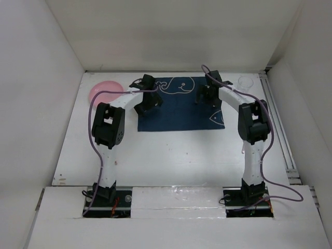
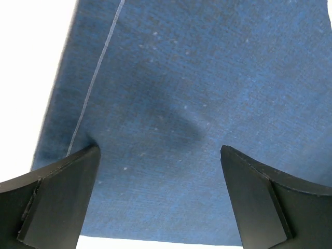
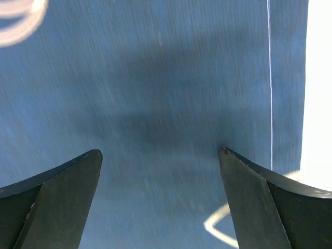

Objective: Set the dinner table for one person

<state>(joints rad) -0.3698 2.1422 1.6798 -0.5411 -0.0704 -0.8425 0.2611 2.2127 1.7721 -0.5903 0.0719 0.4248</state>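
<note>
The white dinner table (image 1: 176, 155) carries a dark-blue placemat (image 1: 179, 111) with white whale and fish outlines at its far middle. My left gripper (image 1: 147, 105) hangs open over the mat's left part; its wrist view shows blue cloth (image 2: 181, 104) between the spread fingers (image 2: 62, 197), close to the mat's left edge. My right gripper (image 1: 207, 97) hangs open over the mat's right part; its wrist view shows blue cloth (image 3: 155, 104) and a white outline between the spread fingers (image 3: 259, 207). Both hold nothing.
A pink plate (image 1: 105, 92) lies at the far left of the table. A clear glass (image 1: 245, 83) stands at the far right. White walls close the table on three sides. A rail runs along the right edge (image 1: 280, 129).
</note>
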